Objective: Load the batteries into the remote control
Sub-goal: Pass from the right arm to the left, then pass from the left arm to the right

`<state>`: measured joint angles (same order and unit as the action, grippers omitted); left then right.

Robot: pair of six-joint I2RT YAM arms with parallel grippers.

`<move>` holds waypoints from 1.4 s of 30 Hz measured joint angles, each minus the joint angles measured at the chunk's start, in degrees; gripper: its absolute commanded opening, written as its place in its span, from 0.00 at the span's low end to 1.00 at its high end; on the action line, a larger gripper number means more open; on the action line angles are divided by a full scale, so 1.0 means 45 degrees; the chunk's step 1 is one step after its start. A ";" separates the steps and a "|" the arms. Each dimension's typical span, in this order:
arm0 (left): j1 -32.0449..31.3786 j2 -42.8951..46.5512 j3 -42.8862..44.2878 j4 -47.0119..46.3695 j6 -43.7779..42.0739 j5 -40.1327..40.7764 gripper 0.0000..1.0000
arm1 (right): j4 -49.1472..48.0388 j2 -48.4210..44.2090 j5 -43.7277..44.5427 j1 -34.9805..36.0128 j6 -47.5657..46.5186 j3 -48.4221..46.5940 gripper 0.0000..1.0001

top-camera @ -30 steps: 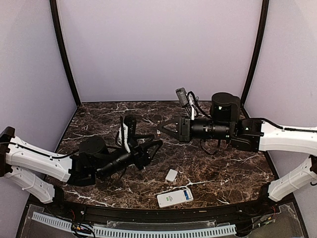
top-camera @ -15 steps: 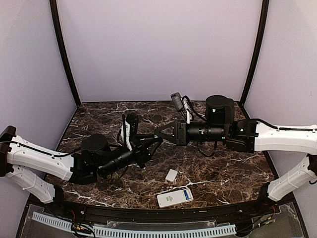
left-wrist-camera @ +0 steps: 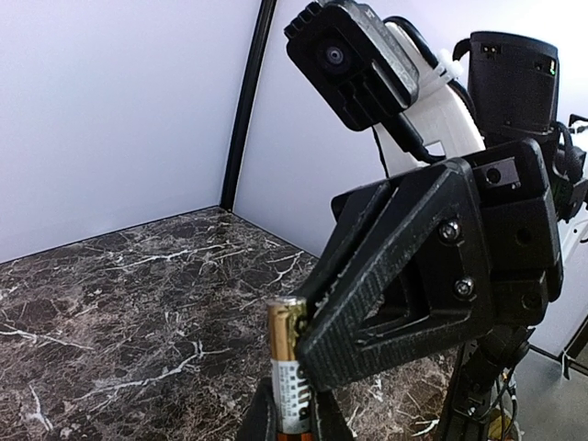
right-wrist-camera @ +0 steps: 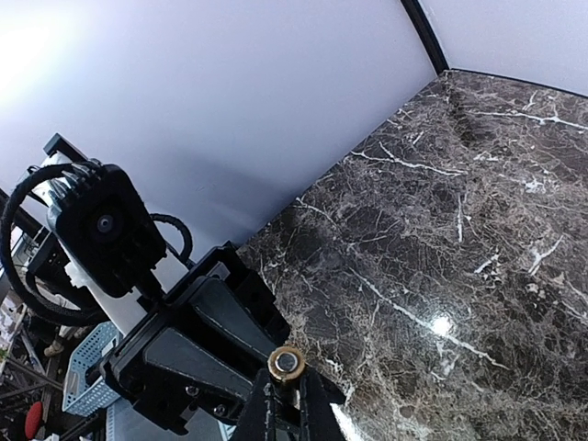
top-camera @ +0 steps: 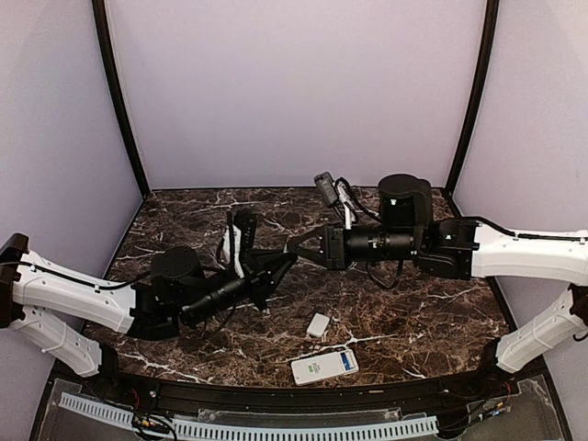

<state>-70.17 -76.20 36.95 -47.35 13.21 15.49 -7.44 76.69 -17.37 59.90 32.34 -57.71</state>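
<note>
One battery (left-wrist-camera: 287, 363), gold at the tip with a white printed band, stands between the fingertips of my left gripper (left-wrist-camera: 292, 412), which is shut on its lower part. My right gripper (right-wrist-camera: 287, 397) meets it mid-air: its fingers sit tight on either side of the battery's gold end (right-wrist-camera: 287, 364). In the top view the two grippers touch tip to tip, left (top-camera: 283, 264) and right (top-camera: 295, 246), above the table's middle. The white remote control (top-camera: 324, 366) lies near the front edge. No other battery shows.
A small white squarish cover plate (top-camera: 318, 324) lies just behind the remote. The dark marble table (top-camera: 413, 312) is walled by pale panels at the back and sides. A white slotted rail (top-camera: 248, 427) runs along the front.
My right arm has come down a little and my left gripper has shut on the battery. The two grippers, already close together a second ago, now meet at the battery.
</note>
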 measured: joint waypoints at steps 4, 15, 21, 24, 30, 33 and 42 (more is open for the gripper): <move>0.0000 0.0345 -0.0272 0.0282 -0.0476 -0.0015 0.00 | 0.1671 0.0005 -0.0223 0.0024 -0.0627 -0.0704 0.30; -0.0015 0.1248 -0.0311 0.3837 -0.3609 -0.0413 0.00 | 0.7563 0.0593 -0.1642 -0.0826 -0.2050 -0.4274 0.51; -0.0015 0.1248 -0.0282 0.4609 -0.4347 -0.0670 0.00 | 0.8495 0.1715 -0.2288 -0.0763 -0.2084 -0.4629 0.51; -0.0015 0.1243 -0.0277 0.4658 -0.4498 -0.0792 0.00 | 0.8733 0.2263 -0.2506 -0.0670 -0.2074 -0.4653 0.41; -0.0015 0.1209 -0.0214 0.4653 -0.4605 -0.0928 0.00 | 0.8806 0.2647 -0.3065 -0.0554 -0.1972 -0.4653 0.21; -0.0015 0.1141 -0.0146 0.4658 -0.4629 -0.0937 0.00 | 0.8786 0.2657 -0.3283 -0.0539 -0.1967 -0.4653 0.18; -0.0015 0.1005 -0.0097 0.4653 -0.4692 -0.1161 0.00 | 0.8806 0.2861 -0.3342 -0.0539 -0.1831 -0.4653 0.06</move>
<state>-70.24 -71.68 36.51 -26.41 -7.90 10.26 32.18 89.56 -32.40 57.47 24.10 -78.65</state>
